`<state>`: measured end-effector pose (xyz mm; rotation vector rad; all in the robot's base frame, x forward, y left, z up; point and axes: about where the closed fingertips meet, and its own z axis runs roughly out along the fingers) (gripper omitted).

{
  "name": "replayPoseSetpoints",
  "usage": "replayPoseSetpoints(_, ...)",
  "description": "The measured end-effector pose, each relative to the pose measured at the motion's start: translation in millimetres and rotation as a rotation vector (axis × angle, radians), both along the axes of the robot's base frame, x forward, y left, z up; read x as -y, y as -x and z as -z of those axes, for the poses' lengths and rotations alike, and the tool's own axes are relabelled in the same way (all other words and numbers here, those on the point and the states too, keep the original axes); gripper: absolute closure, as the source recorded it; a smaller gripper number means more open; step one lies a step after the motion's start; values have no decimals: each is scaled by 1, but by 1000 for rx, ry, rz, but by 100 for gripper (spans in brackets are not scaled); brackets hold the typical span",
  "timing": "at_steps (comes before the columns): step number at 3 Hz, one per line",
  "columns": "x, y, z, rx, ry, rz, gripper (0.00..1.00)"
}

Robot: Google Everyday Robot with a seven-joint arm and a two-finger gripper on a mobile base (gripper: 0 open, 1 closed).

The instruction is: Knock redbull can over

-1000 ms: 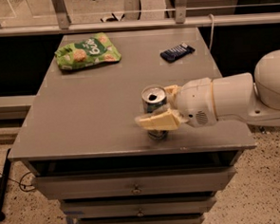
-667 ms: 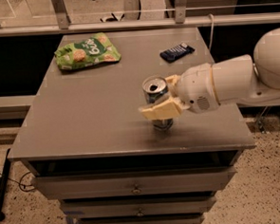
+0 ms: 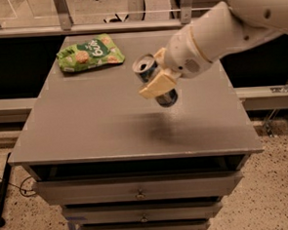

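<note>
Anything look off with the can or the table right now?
Yes: the redbull can is not standing on the table. The gripper is shut on it and holds it tilted, its top toward the green snack bag, apparently clear of the surface, with a shadow below. Nothing looks spilled.

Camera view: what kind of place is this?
Probably an office or lab workspace: a grey drawer cabinet, green snack bag on it, speckled floor. The gripper holds the slim blue-silver redbull can tilted above the cabinet.
</note>
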<state>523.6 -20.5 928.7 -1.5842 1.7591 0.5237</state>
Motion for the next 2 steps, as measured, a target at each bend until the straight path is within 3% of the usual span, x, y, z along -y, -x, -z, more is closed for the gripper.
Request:
replayPoseSetpoints(1,-39,-17,2,12,160,-36,100)
replayPoseSetpoints(2,-73,-30,28,12,322,-71,100)
